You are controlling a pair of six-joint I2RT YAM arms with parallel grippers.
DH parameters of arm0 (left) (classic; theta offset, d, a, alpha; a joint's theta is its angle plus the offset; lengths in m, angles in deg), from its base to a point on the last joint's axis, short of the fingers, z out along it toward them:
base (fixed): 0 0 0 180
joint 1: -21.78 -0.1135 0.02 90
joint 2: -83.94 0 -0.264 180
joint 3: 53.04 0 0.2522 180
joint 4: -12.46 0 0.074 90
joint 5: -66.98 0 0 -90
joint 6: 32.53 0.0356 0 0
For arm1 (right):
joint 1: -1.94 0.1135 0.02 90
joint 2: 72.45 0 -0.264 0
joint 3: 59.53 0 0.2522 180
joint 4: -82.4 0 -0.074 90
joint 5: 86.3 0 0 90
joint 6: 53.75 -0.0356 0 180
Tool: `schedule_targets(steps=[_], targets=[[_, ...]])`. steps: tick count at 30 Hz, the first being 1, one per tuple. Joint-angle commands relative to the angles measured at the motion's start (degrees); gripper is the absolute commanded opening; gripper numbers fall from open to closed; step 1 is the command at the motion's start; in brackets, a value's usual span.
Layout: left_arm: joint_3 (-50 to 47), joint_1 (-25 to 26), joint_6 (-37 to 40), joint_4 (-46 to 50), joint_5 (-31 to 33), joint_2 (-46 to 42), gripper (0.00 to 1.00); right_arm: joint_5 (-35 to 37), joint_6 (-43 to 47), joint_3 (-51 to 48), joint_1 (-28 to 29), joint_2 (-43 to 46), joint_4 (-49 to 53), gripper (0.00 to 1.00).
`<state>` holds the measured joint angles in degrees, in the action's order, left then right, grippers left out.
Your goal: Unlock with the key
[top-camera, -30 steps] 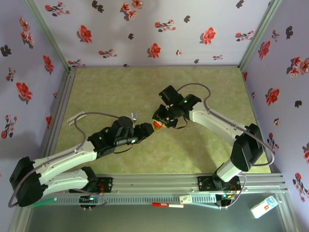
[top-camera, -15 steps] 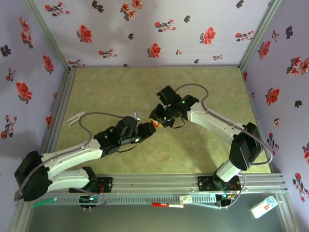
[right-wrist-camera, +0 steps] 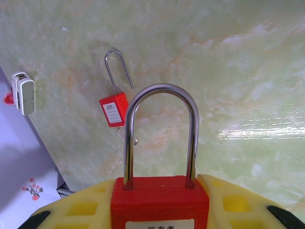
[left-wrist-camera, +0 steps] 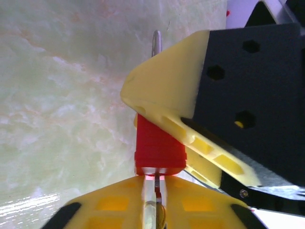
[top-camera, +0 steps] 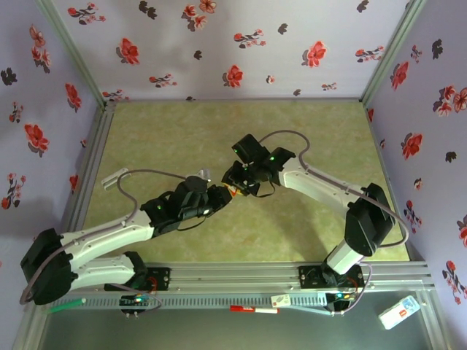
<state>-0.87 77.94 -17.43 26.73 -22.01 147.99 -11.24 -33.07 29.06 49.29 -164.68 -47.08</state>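
Pinching key (left-wrist-camera: 156, 211), right jaws clasping padlock (right-wrist-camera: 159, 201)

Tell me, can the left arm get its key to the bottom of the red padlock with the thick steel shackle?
Probably yes. The right pincer grips the boxy red padlock by its sides, so its bottom face lies bare toward the left pincer, whose thin metal key seems to meet it.
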Motion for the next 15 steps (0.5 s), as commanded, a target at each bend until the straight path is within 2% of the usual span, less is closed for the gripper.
schedule_targets(steps=[1, 4, 15], targets=[[1.1, -0.1, 1.0, 2.9, 3.4, -0.8, 0.09, -0.2, -1.6, -0.8, 1.5, -0.5, -1.2, 0.00], [1.8, -0.2, 1.9, 4.1, 3.6, -0.6, 0.00, -0.4, -2.3, -0.9, 2.5, -0.8, -2.0, 0.00], [5.0, 0.1, 6.8, 6.4, 3.1, 0.9, 0.00, -1.0, -3.7, -0.1, 4.1, -1.6, -3.5, 0.00]])
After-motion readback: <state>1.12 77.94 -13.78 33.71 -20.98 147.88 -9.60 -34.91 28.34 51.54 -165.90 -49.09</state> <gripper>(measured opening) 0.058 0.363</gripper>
